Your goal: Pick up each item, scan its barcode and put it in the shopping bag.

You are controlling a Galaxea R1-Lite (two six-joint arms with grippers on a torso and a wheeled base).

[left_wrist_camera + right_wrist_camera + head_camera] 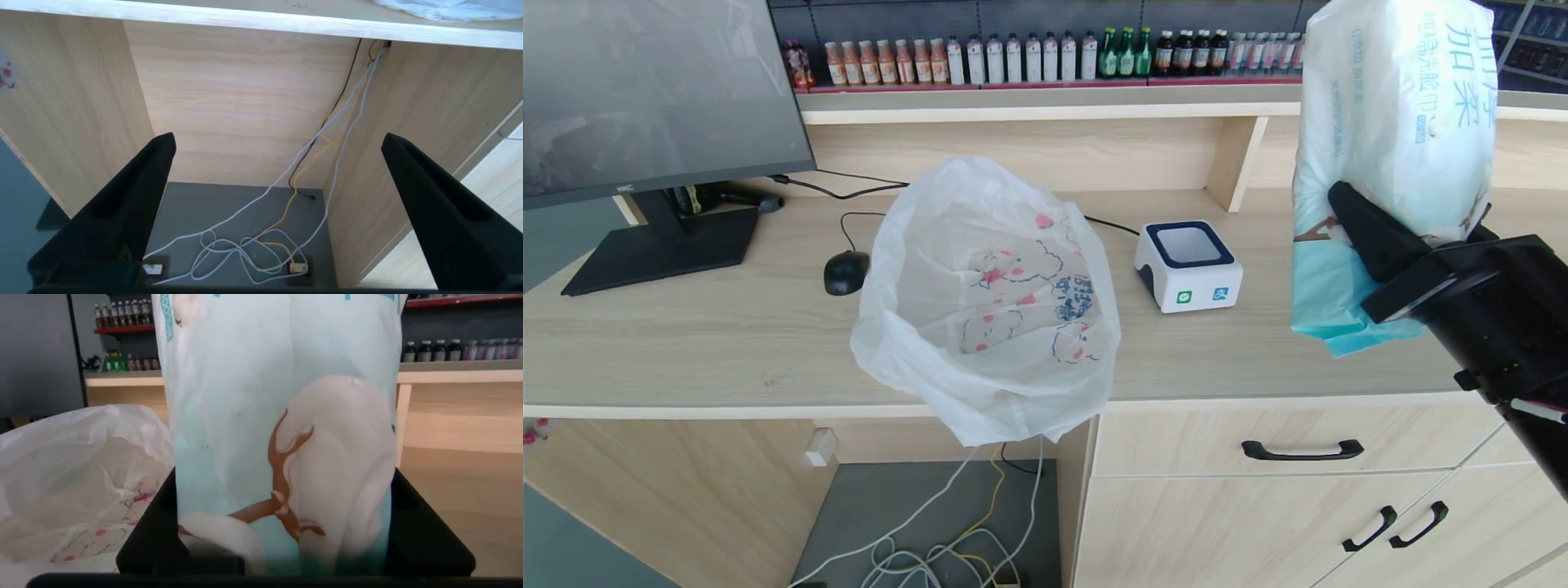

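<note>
Right jaws gripped a tissue pack, scanner and bag to their left. Left jaws gaped empty below the counter.

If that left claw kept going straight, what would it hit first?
Likely the wooden back panel under the counter, which the open left gripper faces. Hanging cables cross near that line and might touch first; depth is unclear.
</note>
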